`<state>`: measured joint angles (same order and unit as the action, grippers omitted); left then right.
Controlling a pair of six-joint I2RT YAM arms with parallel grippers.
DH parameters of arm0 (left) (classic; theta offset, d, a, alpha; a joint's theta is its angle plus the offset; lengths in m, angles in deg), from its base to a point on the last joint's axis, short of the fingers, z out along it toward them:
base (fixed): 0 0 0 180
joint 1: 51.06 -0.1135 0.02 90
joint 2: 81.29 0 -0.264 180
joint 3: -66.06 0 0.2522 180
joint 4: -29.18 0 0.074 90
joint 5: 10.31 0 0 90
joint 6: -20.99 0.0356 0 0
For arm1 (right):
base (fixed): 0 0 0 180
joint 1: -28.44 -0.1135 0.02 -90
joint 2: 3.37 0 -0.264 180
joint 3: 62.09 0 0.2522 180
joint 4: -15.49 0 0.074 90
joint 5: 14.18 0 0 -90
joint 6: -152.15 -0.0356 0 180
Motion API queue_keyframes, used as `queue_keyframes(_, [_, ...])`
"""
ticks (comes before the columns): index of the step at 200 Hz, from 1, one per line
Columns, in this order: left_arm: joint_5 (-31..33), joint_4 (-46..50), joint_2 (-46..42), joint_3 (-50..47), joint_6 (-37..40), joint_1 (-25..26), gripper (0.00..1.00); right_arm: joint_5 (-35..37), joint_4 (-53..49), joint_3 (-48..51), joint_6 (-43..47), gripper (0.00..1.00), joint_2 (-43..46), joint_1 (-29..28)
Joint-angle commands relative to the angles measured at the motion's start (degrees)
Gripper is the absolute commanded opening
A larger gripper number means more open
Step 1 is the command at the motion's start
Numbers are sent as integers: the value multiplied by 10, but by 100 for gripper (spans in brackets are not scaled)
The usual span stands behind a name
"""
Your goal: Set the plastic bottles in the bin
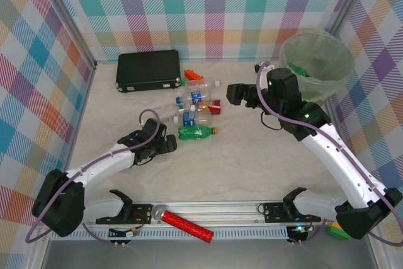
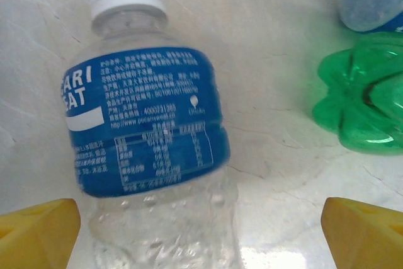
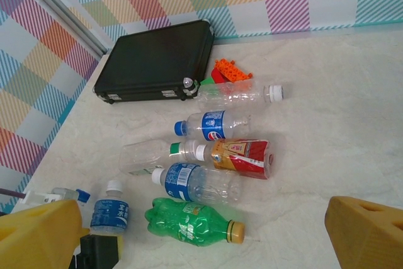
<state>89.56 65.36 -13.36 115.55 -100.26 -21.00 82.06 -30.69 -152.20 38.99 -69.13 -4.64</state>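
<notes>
The plastic bottles (image 1: 196, 108) lie on their sides in a loose cluster near the middle of the bench (image 1: 252, 168), a little toward 11 o'clock from its centre. The bin (image 1: 317, 61), lined with a pale green bag, stands in the far corner at about 1 o'clock, well apart from the cluster.

The left gripper (image 1: 162, 145) sits low over the bench at the 7 o'clock edge of the cluster. Its jaws are spread wide. In the left wrist view a clear blue-labelled bottle (image 2: 148, 137) with a white cap lies between the yellow fingertips (image 2: 38, 231), which stand clear of it on both sides, so nothing is held. A green bottle (image 2: 364, 99) lies just beside it at 2 o'clock.

The right gripper (image 1: 237, 94) hangs at 3 o'clock of the cluster, between the bottles and the bin. Its jaws are also fully apart and it holds nothing. Its wrist camera looks across the bottles, with the green bottle (image 3: 192, 222) nearest.

A flat black case (image 1: 148, 70) lies at 11 o'clock by the far wall, with small orange bricks (image 1: 192, 75) just beside it. A red glittery cylinder (image 1: 186, 223) rests at 6 o'clock between the arm bases.
</notes>
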Motion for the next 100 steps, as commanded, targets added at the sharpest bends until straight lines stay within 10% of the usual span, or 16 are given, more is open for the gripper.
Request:
queue_keyframes(1, [-14,20,-2,-14,-20,-4,95,-12,25,9,-8,99,9,-4])
queue_keyframes(100, [1,20,69,-10,-73,-4,83,-26,23,14,-12,99,11,-5])
